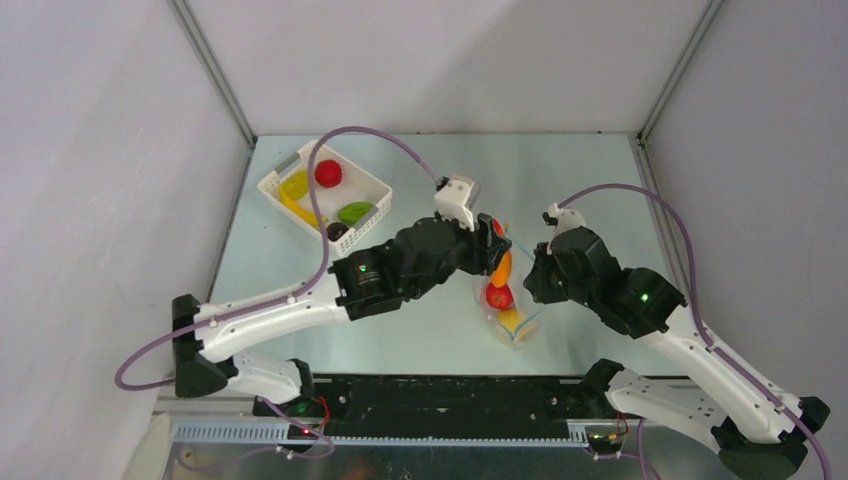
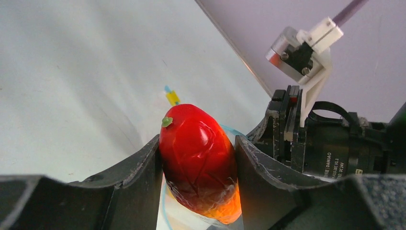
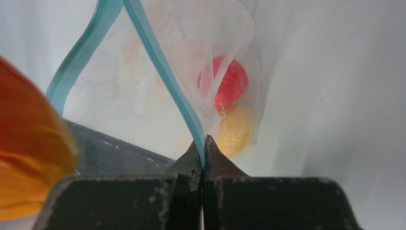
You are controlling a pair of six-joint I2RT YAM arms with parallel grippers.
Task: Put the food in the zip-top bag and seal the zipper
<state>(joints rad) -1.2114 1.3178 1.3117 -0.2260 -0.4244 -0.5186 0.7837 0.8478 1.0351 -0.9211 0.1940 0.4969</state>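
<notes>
My left gripper (image 2: 197, 177) is shut on a glossy red-and-orange toy fruit (image 2: 198, 160), held at the open mouth of the clear zip-top bag (image 1: 512, 318); from above the fruit (image 1: 501, 267) hangs beside the gripper (image 1: 490, 250). My right gripper (image 3: 203, 152) is shut on the bag's light blue zipper strip (image 3: 165, 76) and holds the mouth open; it sits right of the bag in the top view (image 1: 535, 272). Inside the bag lie a red fruit (image 3: 230, 85) and a yellow one (image 3: 235, 129), also seen from above as red (image 1: 498, 296) and yellow (image 1: 511, 320).
A white slotted basket (image 1: 275, 183) stands at the back left, holding a red fruit (image 1: 328, 173), a yellow one (image 1: 296, 196), a green one (image 1: 355, 212) and a dark purple one (image 1: 338, 231). Grey walls close the table on three sides.
</notes>
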